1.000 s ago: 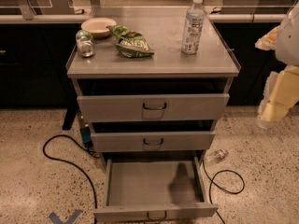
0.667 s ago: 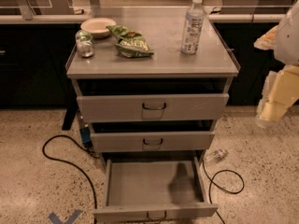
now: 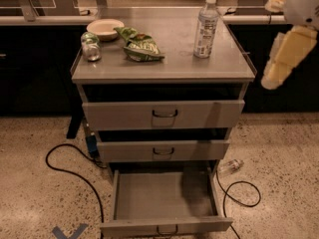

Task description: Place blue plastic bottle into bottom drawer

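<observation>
Grey three-drawer cabinet seen from the front and above. The bottle point(image 3: 206, 26) stands upright, white cap on, at the right side of the bench point(image 3: 169, 67), clear of the other items and untouched by the robot. At the left rear of the bench lies a shallow pale bowl point(image 3: 104, 28); just in front of it, to the left, a small silvery can point(image 3: 90, 48) with a green top; to the right of the can, between it and the bottle, a crumpled green bag point(image 3: 140, 45). The gripper point(image 3: 279, 68), a cream-coloured part hanging from the white arm point(image 3: 303, 3) in the upper right of the frame, hovers off the right edge of the bench, well apart from the bottle and holding nothing visible; whether its jaws are spread or pressed together is not discernible. The top drawer point(image 3: 199, 114) and middle drawer point(image 3: 199, 151) each show a dark gap above the front panel. The bottom drawer point(image 3: 159, 195) is pulled far out toward the lower edge of the frame, its grey floor exposed and partly shaded at the right rear. On the speckled floor, a black cable point(image 3: 64, 167) curves at the lower left, a second cable point(image 3: 245, 197) loops at the lower right, and a small clear bottle point(image 3: 230, 166) lies on its side beside the cabinet's right foot. A blue tape mark point(image 3: 70, 231) sits at the bottom left.
</observation>
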You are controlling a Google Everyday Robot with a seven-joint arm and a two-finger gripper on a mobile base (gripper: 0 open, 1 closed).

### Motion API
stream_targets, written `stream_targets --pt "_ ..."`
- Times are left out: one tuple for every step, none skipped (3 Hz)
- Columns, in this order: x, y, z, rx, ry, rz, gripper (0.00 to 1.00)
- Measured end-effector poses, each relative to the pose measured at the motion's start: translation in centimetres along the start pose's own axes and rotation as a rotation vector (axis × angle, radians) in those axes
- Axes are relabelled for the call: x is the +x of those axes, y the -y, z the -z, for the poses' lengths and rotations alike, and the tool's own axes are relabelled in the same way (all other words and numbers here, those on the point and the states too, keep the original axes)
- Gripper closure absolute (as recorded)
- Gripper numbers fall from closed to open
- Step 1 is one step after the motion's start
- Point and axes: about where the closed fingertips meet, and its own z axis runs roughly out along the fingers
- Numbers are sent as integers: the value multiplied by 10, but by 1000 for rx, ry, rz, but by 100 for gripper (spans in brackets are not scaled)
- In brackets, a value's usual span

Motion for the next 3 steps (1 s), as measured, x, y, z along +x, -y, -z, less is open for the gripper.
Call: stream_targets --pt "-12 57 2 108 85 -30 0" --pt "-11 102 3 190 240 -103 0" --pt "-10 121 -10 153 428 -138 0"
